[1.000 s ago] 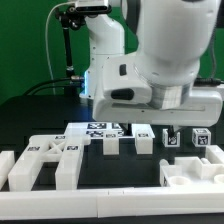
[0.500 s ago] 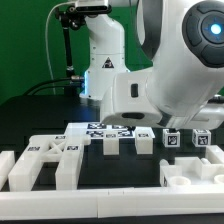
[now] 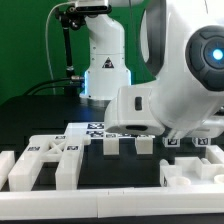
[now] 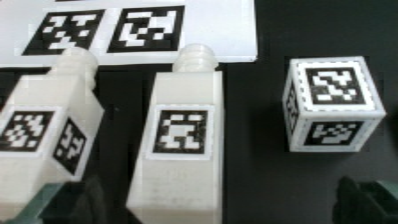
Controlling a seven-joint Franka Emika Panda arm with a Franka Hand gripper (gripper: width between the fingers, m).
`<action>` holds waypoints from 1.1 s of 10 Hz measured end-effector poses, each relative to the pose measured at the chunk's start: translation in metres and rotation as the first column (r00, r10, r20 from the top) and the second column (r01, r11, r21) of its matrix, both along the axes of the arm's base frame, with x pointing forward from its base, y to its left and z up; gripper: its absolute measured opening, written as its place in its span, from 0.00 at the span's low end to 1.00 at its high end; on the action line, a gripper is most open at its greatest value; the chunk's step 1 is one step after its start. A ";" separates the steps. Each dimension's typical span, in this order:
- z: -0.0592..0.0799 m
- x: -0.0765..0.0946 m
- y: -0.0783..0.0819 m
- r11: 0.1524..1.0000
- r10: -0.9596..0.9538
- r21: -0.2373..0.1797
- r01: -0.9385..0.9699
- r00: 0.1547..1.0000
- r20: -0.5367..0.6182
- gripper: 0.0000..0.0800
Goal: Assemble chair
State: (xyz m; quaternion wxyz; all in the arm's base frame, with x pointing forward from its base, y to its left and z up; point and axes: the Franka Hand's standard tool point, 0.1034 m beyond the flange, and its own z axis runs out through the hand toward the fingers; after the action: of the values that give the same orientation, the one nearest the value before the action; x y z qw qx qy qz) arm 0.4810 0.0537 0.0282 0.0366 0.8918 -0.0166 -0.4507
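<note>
Hovering above the chair's loose parts on the black table [image 3: 35, 118], my gripper [image 4: 210, 202] is spread wide and grips nothing. Its dark fingers [image 4: 54, 205] show blurred at the edge of the wrist view, with the near end of the second post [image 4: 178, 125] lying between them. That post lies flat, tag face up, its long axis running from me toward the marker board [image 4: 107, 30], narrowed peg end nearest the board. The first post [image 4: 54, 110] lies just beside it, roughly parallel and pointing the same way, a dark gap between them. A short block [image 4: 333, 105] sits apart on the second post's other side, tags on three visible faces. My arm [image 3: 185, 90] fills the exterior view's right. The X-braced panel [image 3: 50, 155] lies flat at the exterior view's left, its long axis slanting back toward the board. The flat slab [image 3: 195, 172] lies at the front on the exterior view's right, and a plain white border rail [image 3: 80, 205] runs across the foreground
</note>
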 end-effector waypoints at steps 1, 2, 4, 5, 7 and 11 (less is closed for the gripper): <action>0.000 0.000 0.000 1.000 0.000 0.000 0.000 1.000 -0.001 0.81; 0.000 0.000 0.000 1.000 0.000 0.000 0.000 1.000 -0.001 0.81; -0.012 -0.008 -0.013 1.000 -0.012 0.007 0.012 1.000 -0.028 0.81; -0.018 -0.011 -0.017 1.000 -0.018 0.004 0.018 0.999 -0.038 0.81; -0.022 -0.020 -0.016 1.000 -0.016 0.002 0.016 0.999 -0.046 0.81; -0.022 -0.020 -0.015 1.000 -0.015 0.003 0.015 0.999 -0.047 0.37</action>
State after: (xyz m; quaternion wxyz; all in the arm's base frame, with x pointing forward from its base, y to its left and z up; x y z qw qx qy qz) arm 0.4611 0.0383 0.0059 0.0323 0.8808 -0.0216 -0.4718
